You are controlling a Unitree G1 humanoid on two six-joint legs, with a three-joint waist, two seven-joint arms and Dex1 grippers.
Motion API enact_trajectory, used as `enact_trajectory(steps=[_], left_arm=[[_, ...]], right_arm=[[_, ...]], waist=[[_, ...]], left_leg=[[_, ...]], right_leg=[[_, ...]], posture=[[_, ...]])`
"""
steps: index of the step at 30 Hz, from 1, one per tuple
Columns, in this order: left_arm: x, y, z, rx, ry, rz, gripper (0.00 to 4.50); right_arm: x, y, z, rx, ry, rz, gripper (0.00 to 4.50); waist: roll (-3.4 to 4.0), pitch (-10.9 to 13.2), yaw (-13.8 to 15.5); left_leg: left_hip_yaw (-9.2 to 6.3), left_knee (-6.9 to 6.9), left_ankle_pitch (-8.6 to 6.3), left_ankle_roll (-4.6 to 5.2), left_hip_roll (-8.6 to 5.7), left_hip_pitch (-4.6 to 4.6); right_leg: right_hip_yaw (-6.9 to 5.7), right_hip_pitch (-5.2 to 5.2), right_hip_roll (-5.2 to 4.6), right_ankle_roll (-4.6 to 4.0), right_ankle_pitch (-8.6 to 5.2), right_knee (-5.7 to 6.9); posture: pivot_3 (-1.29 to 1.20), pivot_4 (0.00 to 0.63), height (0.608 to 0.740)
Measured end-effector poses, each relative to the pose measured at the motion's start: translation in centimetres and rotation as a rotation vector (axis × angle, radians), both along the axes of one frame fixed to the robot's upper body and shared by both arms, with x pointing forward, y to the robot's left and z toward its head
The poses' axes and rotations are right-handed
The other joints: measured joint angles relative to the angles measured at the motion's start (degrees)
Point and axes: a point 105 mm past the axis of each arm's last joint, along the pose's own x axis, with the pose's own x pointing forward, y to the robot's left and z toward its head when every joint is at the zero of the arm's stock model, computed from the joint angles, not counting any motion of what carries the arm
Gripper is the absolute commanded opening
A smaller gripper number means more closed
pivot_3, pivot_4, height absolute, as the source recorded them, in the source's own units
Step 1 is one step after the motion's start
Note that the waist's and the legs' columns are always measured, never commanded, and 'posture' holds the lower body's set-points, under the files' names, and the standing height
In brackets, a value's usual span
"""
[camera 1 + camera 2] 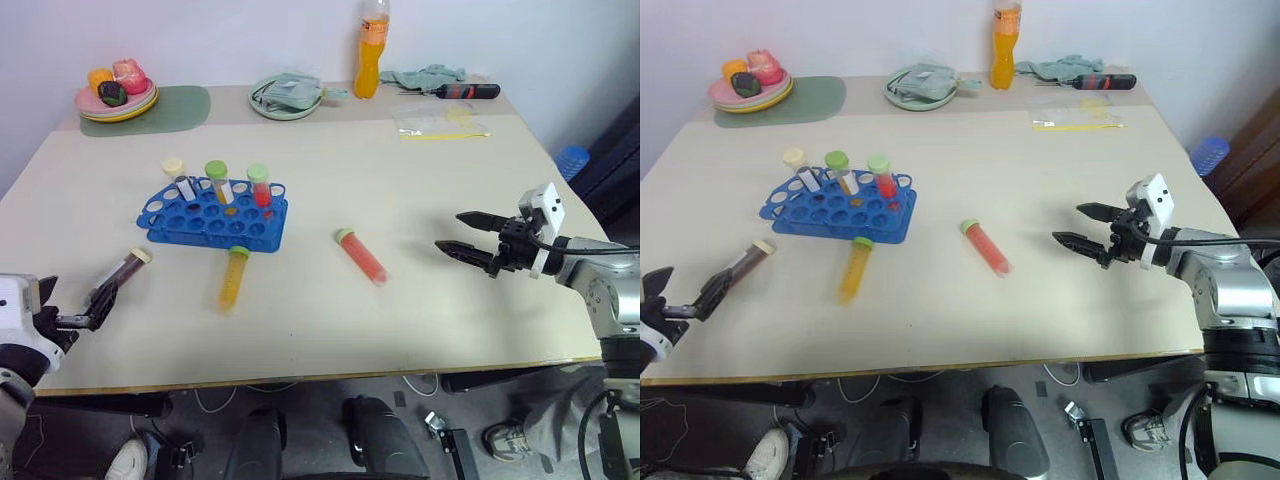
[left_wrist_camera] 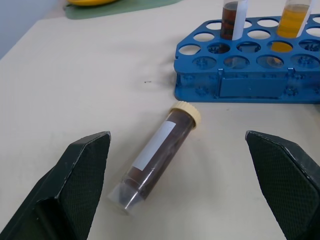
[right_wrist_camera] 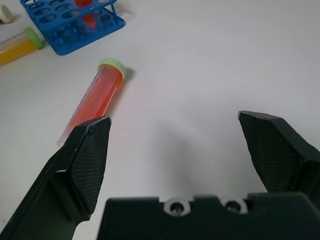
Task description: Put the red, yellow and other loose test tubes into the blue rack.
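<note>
While both hands hang released, left hand (image 1: 95,308) at the near left corner lines up on the brown tube (image 2: 157,155) lying flat: close across its middle. Right hand (image 1: 468,238) faces the red tube (image 1: 361,256) mid-counter (image 1: 400,320). Beyond: yellow tube (image 1: 232,279), blue rack (image 1: 213,214).

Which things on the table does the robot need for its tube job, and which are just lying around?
For the job:
- red tube
- yellow tube
- brown tube
- blue rack

Just lying about:
- orange drink bottle
- plate of toy food
- plate with a cloth
- screwdriver
- plastic bag
</note>
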Motion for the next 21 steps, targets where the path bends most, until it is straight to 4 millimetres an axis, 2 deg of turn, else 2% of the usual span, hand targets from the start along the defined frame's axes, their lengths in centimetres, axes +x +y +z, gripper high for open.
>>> enact_trajectory(steps=[8, 13, 16, 21], left_arm=[[0.0, -0.1, -0.3, -0.017, -0.002, 0.012, 4.45], [0.7, -1.8, -0.7, -0.025, 0.005, -0.056, 4.45], [1.8, -4.2, -0.9, -0.042, -0.001, -0.165, 4.45], [3.5, -9.8, -0.7, -0.046, -0.002, -0.432, 4.45]], right_arm=[[0.1, 0.3, -0.2, -0.011, 0.011, 0.007, 4.50], [0.3, 0.6, -0.1, -0.056, 0.004, -0.022, 4.50], [0.3, 1.8, 0.1, -0.110, 0.004, -0.031, 4.50], [-0.9, 3.6, 1.2, -0.223, -0.007, -0.011, 4.50]], waist=[[0.00, 0.00, 0.06], [0.01, -0.01, 0.08], [0.02, -0.01, 0.09], [0.05, 0.01, 0.40]], left_leg=[[0.00, 0.01, 0.00, 0.00, 0.00, 0.00], [0.01, 0.02, 0.00, 0.00, 0.00, -0.01], [0.00, 0.02, 0.00, 0.00, -0.01, -0.01], [-0.01, 0.04, 0.00, 0.00, -0.04, -0.03]], right_leg=[[0.00, 0.00, -0.01, 0.00, 0.00, 0.00], [0.01, 0.01, -0.01, 0.00, 0.00, 0.01], [0.01, 0.01, -0.01, 0.01, 0.00, 0.02], [0.01, 0.01, -0.03, 0.01, 0.01, 0.03]], posture=[[0.00, 0.150, 0.740], [0.00, 0.150, 0.740], [0.00, 0.150, 0.740], [0.00, 0.150, 0.740]])
